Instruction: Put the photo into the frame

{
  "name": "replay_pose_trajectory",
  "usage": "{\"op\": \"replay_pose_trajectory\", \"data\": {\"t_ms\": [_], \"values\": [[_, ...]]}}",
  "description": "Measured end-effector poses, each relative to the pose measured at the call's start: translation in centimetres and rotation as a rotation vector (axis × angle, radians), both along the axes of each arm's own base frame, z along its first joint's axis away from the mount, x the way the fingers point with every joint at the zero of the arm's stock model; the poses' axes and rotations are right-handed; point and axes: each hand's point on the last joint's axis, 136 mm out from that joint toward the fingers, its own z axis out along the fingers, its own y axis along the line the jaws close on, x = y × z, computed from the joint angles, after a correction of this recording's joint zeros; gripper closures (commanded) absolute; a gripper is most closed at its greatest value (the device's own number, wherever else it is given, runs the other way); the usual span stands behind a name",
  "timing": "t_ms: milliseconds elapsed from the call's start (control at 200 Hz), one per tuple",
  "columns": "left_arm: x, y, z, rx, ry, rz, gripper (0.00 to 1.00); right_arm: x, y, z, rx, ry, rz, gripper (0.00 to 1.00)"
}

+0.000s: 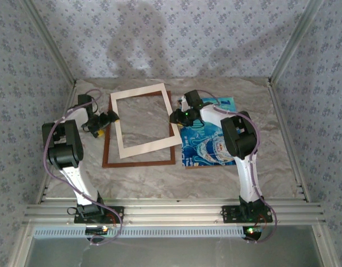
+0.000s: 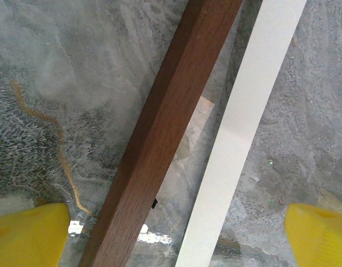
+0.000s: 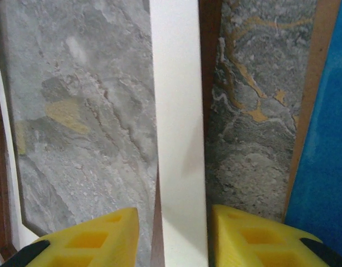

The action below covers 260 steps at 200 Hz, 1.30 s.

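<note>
Straddling the cream mat point(image 1: 143, 89) at its 3 o'clock strip, right gripper point(image 3: 174, 233) half-closed, grip unclear, left gripper point(image 2: 175, 233) wide open, empty, above the frame point(image 1: 138, 162) at its 9 o'clock rail, photo point(image 1: 207, 150) lying at the frame's 3 o'clock.

top camera looks down on the whole table point(image 1: 160, 181) from behind. wrist cameras face down, close, sharing its frame point(image 2: 160, 133) and mat point(image 2: 238, 133).
</note>
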Motion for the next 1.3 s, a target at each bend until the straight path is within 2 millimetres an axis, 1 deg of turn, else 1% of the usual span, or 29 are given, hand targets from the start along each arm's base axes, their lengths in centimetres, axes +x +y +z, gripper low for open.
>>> {"op": "replay_pose_trajectory", "data": {"t_ms": [140, 355, 455, 620, 710, 795, 910, 965, 1024, 1109, 1204, 1299], "values": [[0.0, 0.0, 0.0, -0.003, 0.000, -0.001, 0.01, 0.0, 0.1, -0.1, 0.005, 0.004, 0.003, 0.61], [0.1, -0.3, 0.0, -0.006, -0.001, -0.007, 0.02, 0.0, 0.1, -0.4, 0.007, 0.020, -0.006, 0.80], [0.1, -0.5, 0.0, -0.005, -0.002, -0.011, 0.02, 0.0, 0.3, -0.2, 0.016, 0.024, -0.004, 0.84], [0.1, -0.7, 0.0, -0.001, -0.001, -0.017, 0.01, 0.3, -0.3, 0.3, 0.031, 0.025, -0.013, 0.87], [0.1, -1.0, 0.0, -0.003, -0.001, -0.021, 0.02, 0.4, -1.0, 1.4, 0.044, 0.017, -0.025, 0.93], [0.1, -1.2, 0.0, -0.006, -0.001, -0.024, 0.01, 0.4, -1.6, 2.9, 0.070, 0.008, -0.038, 0.94], [0.1, -1.6, 0.0, -0.018, 0.000, -0.021, 0.01, 0.5, -2.3, 5.2, 0.109, -0.018, -0.050, 0.98], [0.0, -1.8, 0.1, -0.021, -0.003, -0.019, 0.01, 0.3, -2.6, 5.9, 0.124, -0.023, -0.055, 0.98], [-0.1, -2.1, 0.2, -0.032, -0.007, -0.014, 0.01, 0.1, -2.8, 6.4, 0.139, -0.021, -0.060, 0.98], [-0.5, -3.1, 0.2, -0.051, -0.001, -0.022, 0.01, -0.2, -3.0, 7.0, 0.159, -0.015, -0.062, 0.99], [-1.0, -4.3, 0.5, -0.086, 0.008, -0.032, 0.01, -0.6, -2.8, 7.4, 0.180, -0.001, -0.060, 0.99], [-1.2, -5.0, 0.9, -0.104, 0.008, -0.042, 0.01, -1.0, -2.4, 7.9, 0.206, 0.015, -0.059, 0.99]]}}
